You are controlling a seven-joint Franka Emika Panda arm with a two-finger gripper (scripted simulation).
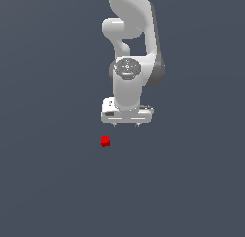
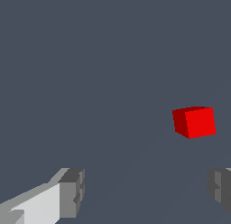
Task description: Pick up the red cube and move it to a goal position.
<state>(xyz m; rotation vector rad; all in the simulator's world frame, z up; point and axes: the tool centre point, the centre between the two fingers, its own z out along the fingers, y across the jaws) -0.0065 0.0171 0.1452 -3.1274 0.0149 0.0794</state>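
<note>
**So, pincer's released and the cube's just sitting there**

Right now the red cube (image 1: pixel 105 141) sits alone on the dark grey worktop (image 1: pixel 48 183), slightly toward the exterior view's left of the white pincer (image 1: pixel 127 124). The pincer hangs over it, apart from it. In the wrist view both fingertips (image 2: pixel 72 192) are spread wide, nothing between them, with the cube (image 2: pixel 195 122) lying beyond them.

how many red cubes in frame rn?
1. The red cube sits on the grey floor, apart from the gripper, offset toward the exterior view's left. The wrist view shows the same cube beyond the open fingers. Nothing seems to hide another.
</note>
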